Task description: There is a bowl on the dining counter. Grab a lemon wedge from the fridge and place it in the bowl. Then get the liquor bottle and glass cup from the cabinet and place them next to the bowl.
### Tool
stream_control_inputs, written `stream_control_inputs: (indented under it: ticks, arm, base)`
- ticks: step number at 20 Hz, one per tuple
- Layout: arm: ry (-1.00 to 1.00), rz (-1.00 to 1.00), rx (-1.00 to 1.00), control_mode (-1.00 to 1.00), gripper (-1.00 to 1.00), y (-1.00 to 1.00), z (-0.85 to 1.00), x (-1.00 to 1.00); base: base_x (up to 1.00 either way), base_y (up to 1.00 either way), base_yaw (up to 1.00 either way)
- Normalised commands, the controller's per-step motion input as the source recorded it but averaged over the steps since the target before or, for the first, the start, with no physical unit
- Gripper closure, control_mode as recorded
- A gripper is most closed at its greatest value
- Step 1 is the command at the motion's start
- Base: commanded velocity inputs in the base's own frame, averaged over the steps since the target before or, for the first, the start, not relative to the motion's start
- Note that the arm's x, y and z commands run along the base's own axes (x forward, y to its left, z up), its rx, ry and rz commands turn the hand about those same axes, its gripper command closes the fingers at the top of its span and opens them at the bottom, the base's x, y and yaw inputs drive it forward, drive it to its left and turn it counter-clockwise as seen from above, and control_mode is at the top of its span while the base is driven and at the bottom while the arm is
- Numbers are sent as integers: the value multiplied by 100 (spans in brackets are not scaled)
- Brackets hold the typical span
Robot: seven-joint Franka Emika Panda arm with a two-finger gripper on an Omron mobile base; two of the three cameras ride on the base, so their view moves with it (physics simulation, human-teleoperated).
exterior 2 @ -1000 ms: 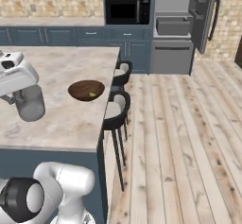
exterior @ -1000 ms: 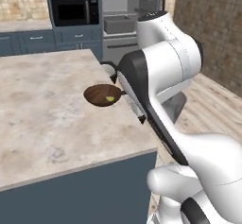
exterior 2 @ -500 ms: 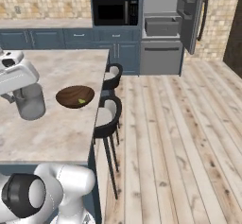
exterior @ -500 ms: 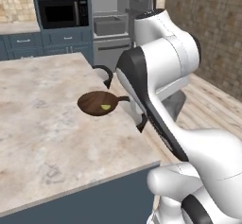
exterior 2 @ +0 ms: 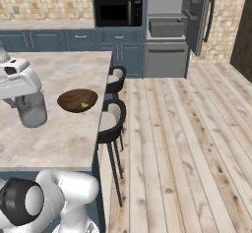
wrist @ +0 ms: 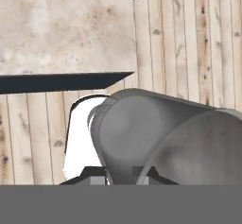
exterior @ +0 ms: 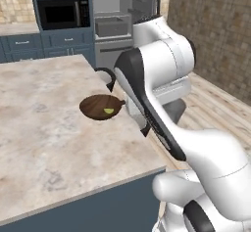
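One bowl (exterior 2: 77, 100) sitting on counter (exterior 2: 59, 138), holding one lemon wedge (exterior 2: 84, 105). Gripper (exterior 2: 22, 101) at bowl's 9 o'clock, clamping one cup (exterior 2: 32, 110).

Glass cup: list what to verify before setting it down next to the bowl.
1. Grip: the gripper has its jaws shut on the glass cup. Ok.
2. Lemon wedge lies inside the bowl. Ok.
3. Cup is apart from the bowl, off to its side in the right base view. Ok.
4. Bare stretch of dining counter beside the bowl to take the cup. Ok.
5. Cup's bottom touching the counter or hanging above it. Cannot tell.
6. Fridge closed. Not ok, its door stands open.
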Motion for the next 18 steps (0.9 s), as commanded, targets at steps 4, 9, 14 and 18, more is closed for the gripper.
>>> stream_control_inputs:
  ticks: [4, 9, 14, 18]
  arm:
    - [3, -4, 4, -100, 100, 4, -20, 93]
    - [2, 0, 1, -100, 100, 23, -33, 96]
    - [0, 0, 0, -100, 100, 42, -48, 84]
    - [0, 0, 0, -100, 100, 28, -63, 60]
  base:
    - [0, 0, 0]
    - [0, 0, 0]
    - [0, 0, 0]
    - [0, 0, 0]
